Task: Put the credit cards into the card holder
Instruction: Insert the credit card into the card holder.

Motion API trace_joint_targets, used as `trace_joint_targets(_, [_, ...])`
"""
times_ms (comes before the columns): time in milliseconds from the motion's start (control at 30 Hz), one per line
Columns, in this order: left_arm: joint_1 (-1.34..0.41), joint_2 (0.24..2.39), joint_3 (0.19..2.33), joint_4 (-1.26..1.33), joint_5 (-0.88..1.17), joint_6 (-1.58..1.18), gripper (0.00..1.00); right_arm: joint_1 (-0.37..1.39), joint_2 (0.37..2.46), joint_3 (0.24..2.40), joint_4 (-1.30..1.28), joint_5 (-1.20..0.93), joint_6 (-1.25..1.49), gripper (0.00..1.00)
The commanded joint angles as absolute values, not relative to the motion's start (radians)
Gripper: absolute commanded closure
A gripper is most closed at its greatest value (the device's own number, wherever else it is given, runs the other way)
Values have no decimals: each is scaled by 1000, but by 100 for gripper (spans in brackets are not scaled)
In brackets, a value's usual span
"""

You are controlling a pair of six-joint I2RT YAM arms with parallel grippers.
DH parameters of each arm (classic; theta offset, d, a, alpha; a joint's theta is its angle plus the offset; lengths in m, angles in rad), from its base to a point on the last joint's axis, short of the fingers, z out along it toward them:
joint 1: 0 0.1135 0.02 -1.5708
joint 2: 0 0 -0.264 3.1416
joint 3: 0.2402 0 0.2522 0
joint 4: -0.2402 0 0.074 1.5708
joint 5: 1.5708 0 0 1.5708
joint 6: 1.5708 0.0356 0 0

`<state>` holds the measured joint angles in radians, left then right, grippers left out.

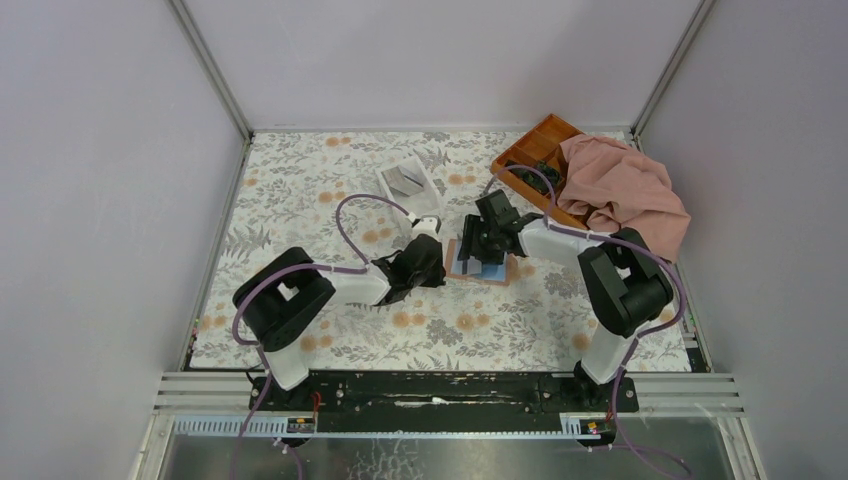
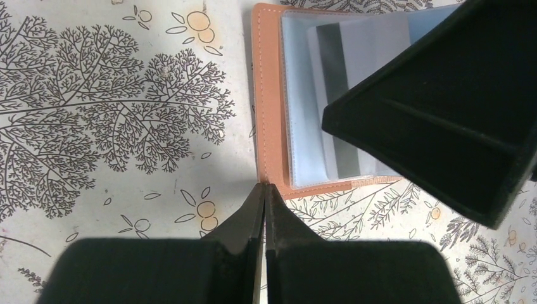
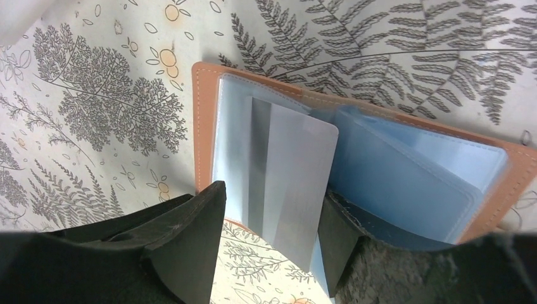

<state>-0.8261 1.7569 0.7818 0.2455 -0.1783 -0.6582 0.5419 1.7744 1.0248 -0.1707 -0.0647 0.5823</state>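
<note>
The card holder [image 3: 202,126] lies open on the flowered table, tan leather with clear blue sleeves. A pale grey credit card [image 3: 294,164] with a dark stripe sits partly in a left-hand sleeve, its right-hand edge sticking out. My right gripper [image 3: 272,193] stands open around the card: one finger is clear of the card, the other is at its edge. My left gripper [image 2: 264,187] is shut and empty, its tips at the near corner of the card holder [image 2: 269,126]. The top view shows both grippers meeting at the card holder [image 1: 500,278].
A white box [image 1: 407,182] lies behind the left gripper. At the back right an orange compartment tray [image 1: 535,150] is partly covered by a pink cloth [image 1: 625,190]. The right gripper's finger [image 2: 443,107] fills the right of the left wrist view.
</note>
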Motion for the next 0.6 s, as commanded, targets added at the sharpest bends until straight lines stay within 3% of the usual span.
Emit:
trace_joint_targets(0, [-833, 1814, 748, 72, -164, -643, 100, 491, 1725, 976, -228, 37, 535, 38])
trace_joint_targets(567, [-842, 1837, 770, 63, -164, -645, 100, 480, 1702, 950, -185, -19, 542, 40])
